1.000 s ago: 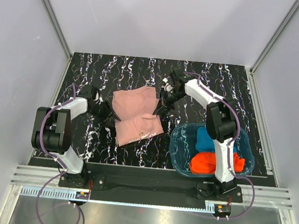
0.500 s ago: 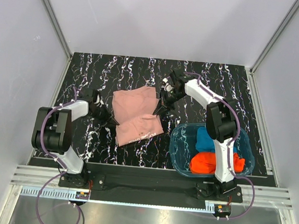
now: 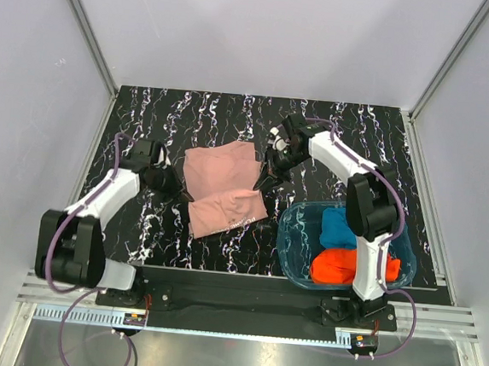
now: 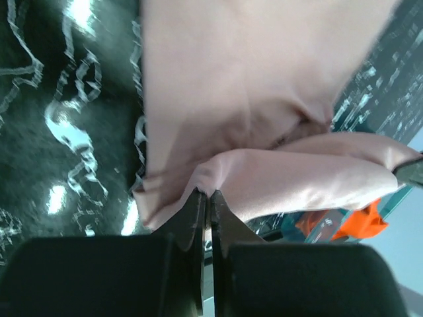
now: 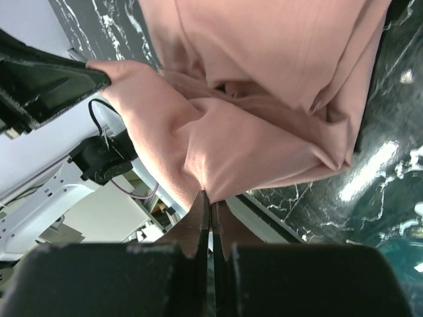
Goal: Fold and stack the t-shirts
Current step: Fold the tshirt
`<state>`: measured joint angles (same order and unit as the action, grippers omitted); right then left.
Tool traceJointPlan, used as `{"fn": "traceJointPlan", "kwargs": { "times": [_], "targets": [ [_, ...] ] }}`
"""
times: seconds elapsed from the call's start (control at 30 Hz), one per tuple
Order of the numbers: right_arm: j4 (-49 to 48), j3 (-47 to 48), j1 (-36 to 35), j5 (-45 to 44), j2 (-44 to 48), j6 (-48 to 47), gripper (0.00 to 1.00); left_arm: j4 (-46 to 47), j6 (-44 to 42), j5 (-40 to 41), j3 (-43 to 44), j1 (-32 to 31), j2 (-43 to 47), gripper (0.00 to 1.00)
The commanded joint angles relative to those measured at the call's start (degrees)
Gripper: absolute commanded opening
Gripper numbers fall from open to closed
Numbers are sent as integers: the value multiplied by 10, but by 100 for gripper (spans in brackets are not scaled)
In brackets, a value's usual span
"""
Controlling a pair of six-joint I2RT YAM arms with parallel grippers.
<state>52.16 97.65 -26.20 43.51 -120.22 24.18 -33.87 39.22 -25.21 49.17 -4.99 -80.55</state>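
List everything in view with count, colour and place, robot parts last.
pink shirt: one, dusty pink, mid-table, partly folded
blue shirt: one, blue, in the tub, far part
orange shirt: one, orange-red, in the tub, near part
tub: one, translucent blue, near right of the table
table: one, black with white veins, under everything
left gripper: one, black, shut on the pink shirt's left edge
right gripper: one, black, shut on the pink shirt's right edge
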Motion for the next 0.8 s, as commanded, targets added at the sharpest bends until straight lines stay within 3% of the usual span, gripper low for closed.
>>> {"fn": "traceJointPlan", "kwargs": {
  "times": [0.0,0.23,0.77],
  "targets": [
    [-6,-15,4,-4,73,2,0,-38,-5,34,23,-16,61,0],
    [-6,21,4,-8,73,17,0,-74,-7,51,100,-18,81,0],
    [23,314,32,14,-152,37,0,-69,-77,28,306,45,-149,0]
  ]
}}
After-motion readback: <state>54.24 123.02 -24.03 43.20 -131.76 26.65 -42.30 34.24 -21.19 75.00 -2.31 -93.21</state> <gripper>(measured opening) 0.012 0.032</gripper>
